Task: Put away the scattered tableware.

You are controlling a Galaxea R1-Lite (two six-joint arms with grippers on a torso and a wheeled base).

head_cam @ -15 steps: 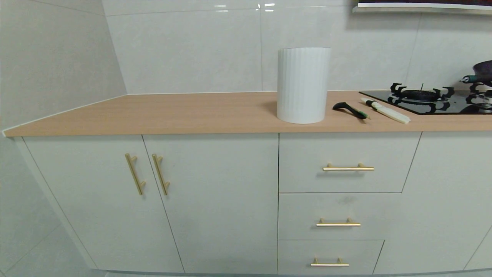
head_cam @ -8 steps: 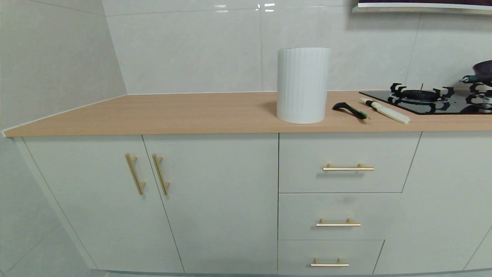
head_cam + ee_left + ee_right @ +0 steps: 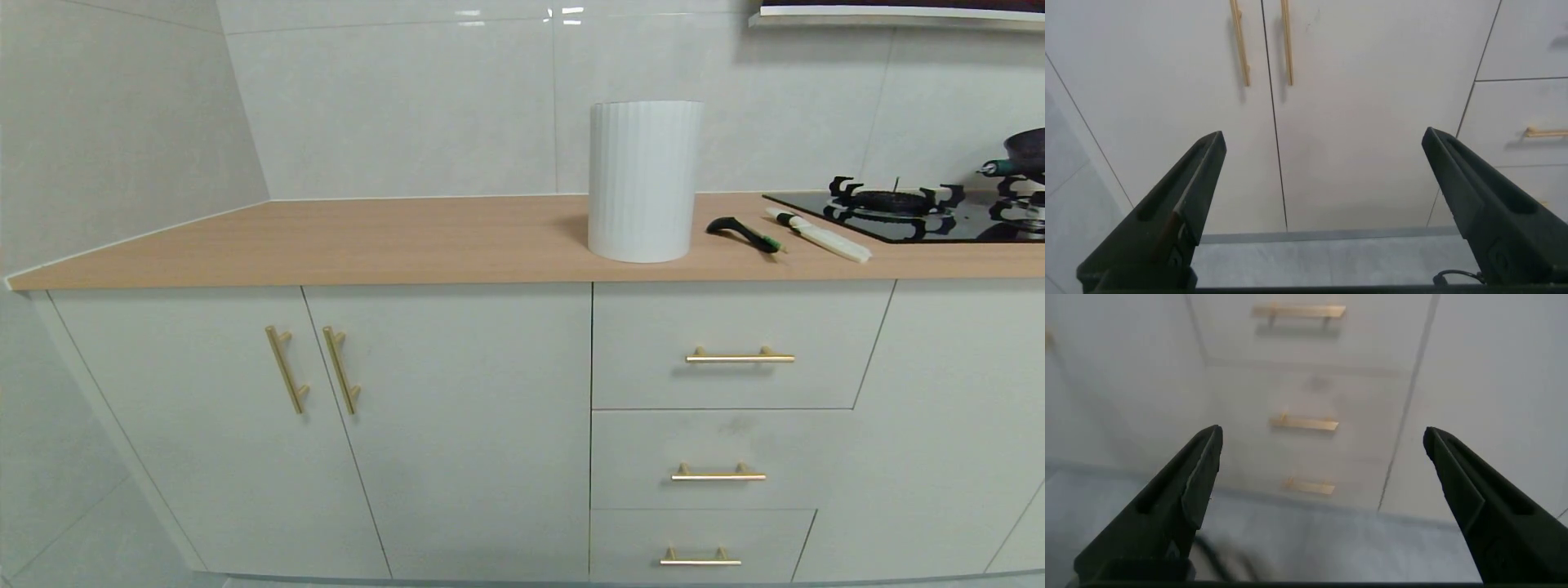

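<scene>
a black glass gas hob (image 3: 914,224) is sitting at the right end of a light wooden countertop (image 3: 367,241) that is topping white cabinet doors (image 3: 457,425) and white drawers with brass bar handles (image 3: 739,356).

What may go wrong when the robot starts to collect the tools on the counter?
The black tool lies near the tall white holder; a reaching arm might tip the holder. The white tool lies at the edge of the stove and might slide onto it if pushed.

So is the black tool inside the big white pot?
No, the black tool lies on the countertop beside the white pot.
</scene>
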